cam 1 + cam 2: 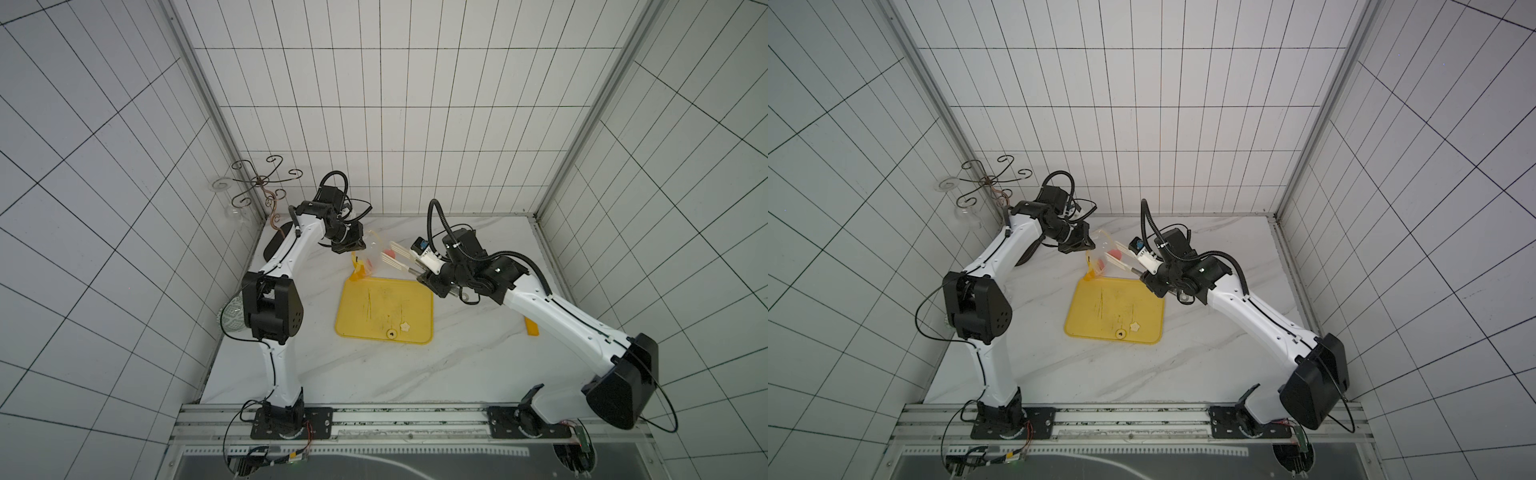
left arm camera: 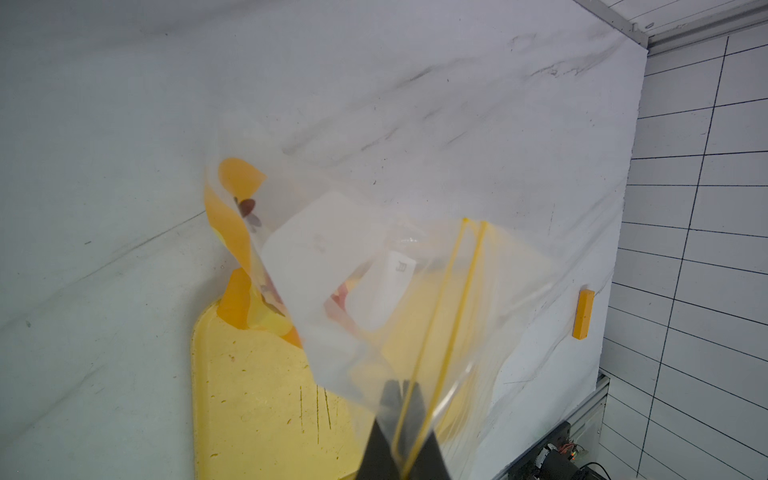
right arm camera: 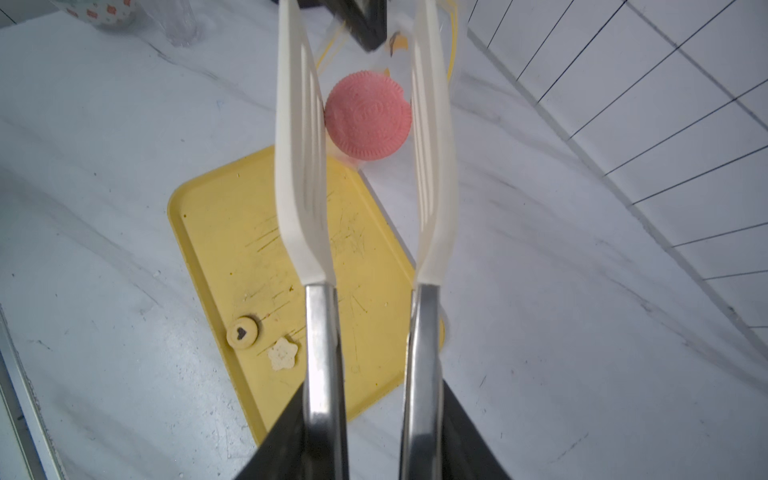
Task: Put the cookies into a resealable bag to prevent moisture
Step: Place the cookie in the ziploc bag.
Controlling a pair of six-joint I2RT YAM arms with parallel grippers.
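I note: left jaws clamped on resealable bag (image 2: 332,257) rim; right jaws grip tongs (image 3: 320,332), pink cookie (image 3: 368,116) at the bag's right-facing mouth.

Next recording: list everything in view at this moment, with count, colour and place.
tray: one, yellow, centre of the table
resealable bag: one, clear with yellow print, above the tray's far corner
tongs: one pair, white tips, steel handles, at the bag's mouth
pink cookie: one, pink, between the tongs' tips
heart-centred cookie: one, tan, dark centre, on the tray
flower cookie: one, pale, on the tray beside it
block: one, yellow, table's right side
wire stand: one, dark, back left corner
left end effector: one, black, shut on the bag
right end effector: one, black, shut on the tongs
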